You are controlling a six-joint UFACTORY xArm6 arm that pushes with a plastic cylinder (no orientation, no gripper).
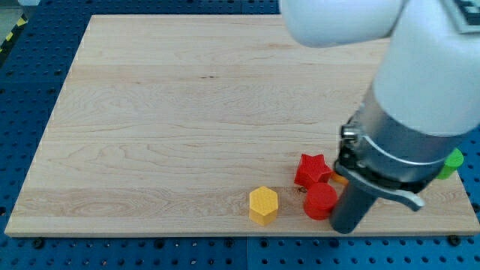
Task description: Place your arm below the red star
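Your tool, my tip [346,227], has no jaws; it sits low on the wooden desk [165,127], just right of the red round block [320,201]. The red star [311,170] lies up-left of it. A yellow hexagon [263,205] sits further left; a green block [451,163] peeks out right, on the desk.

1. My tip: visible; it is the dark cylinder at the arm's lower end.
2. Green block [452,163]: mostly hidden behind the arm; shape indeterminate.
3. Orange block [339,178]: only a sliver shows beside the red star [312,169].
4. Arm's upper body [390,45]: blurred, cut off by the view's top and right edges.
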